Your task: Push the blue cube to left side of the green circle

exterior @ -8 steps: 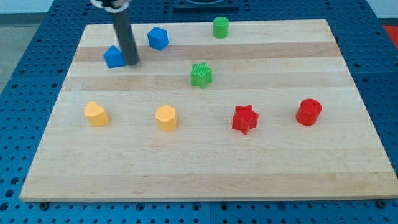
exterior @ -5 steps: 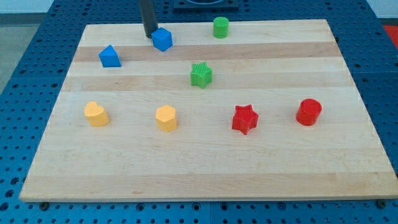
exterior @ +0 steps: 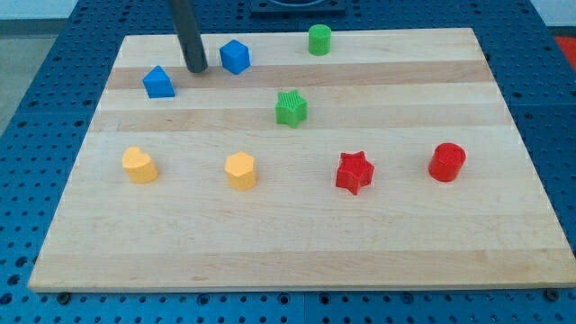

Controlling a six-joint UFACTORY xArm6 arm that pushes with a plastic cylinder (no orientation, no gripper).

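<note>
my tip (exterior: pixel 195 68) has backed off to just left of the blue cube (exterior: pixel 235 57), no longer touching it; green circle (exterior: pixel 319 40) still lies well right, so the push remains.

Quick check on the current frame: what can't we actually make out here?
- Rod above my tip: cut off by the view's top edge; arm not shown.
- Blue cube and my tip: a small gap shows between them, but one view cannot confirm it.
- Blue block at the view's left: far side hidden.
- Green circle: far side hidden.
</note>
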